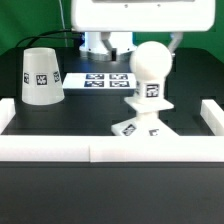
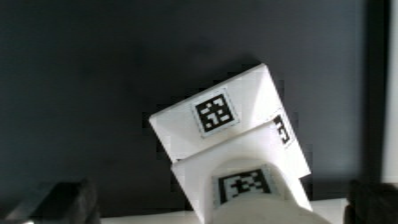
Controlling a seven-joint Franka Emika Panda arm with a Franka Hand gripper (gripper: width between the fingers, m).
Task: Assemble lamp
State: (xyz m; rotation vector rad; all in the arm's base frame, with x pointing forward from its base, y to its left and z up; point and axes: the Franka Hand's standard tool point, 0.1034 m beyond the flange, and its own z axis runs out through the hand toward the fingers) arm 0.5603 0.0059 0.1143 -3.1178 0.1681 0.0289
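Note:
The white lamp bulb point(image 1: 151, 65) stands upright on the flat square base point(image 1: 138, 127) at the exterior view's right of centre. The cone shade point(image 1: 40, 76) stands apart at the exterior view's left. In the wrist view the bulb's tagged neck point(image 2: 246, 180) sits between my gripper's point(image 2: 214, 206) two dark fingers point(image 2: 64, 200), with a gap on each side. The gripper is open and holds nothing. The tagged base point(image 2: 217, 110) lies beyond the neck. In the exterior view the bulb hides only the tip of the gripper's right finger.
The marker board point(image 1: 106, 78) lies at the back by the robot's foot. White border rails run along the front point(image 1: 110, 150), the exterior view's left point(image 1: 8, 112) and right point(image 1: 212, 115) of the black table.

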